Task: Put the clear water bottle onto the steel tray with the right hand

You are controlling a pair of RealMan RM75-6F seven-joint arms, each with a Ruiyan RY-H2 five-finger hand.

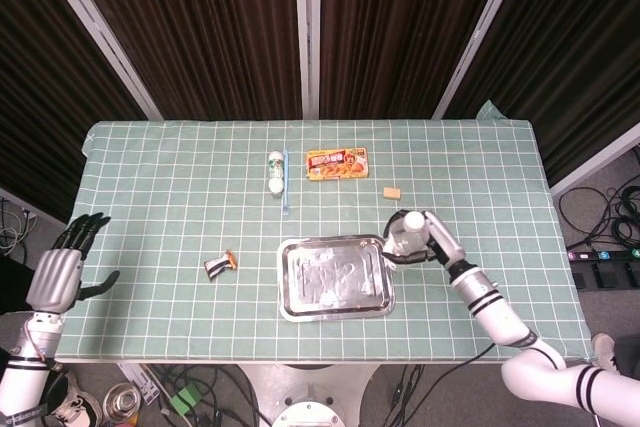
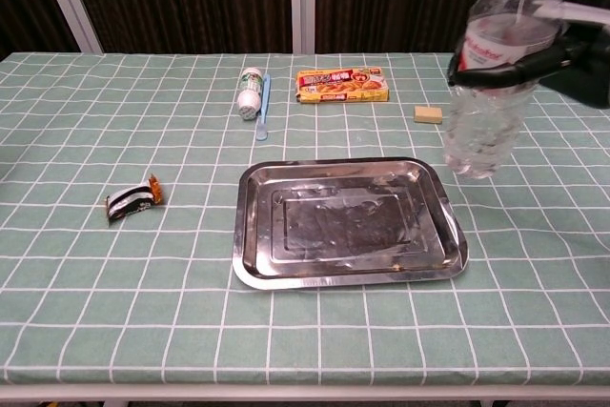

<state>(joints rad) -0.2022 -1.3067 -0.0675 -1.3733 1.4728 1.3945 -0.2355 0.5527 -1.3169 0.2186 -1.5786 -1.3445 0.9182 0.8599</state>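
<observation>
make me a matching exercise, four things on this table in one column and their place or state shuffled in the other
Things:
1. clear water bottle
2. steel tray
3. orange box
4. small wrapper

Places or states:
A. lying left of the tray
B. held upright by the right hand, off the table
C. at the far side, beside the tube and toothbrush
D. empty, near the front edge

Pairs: 1-B, 2-D, 3-C, 4-A
</observation>
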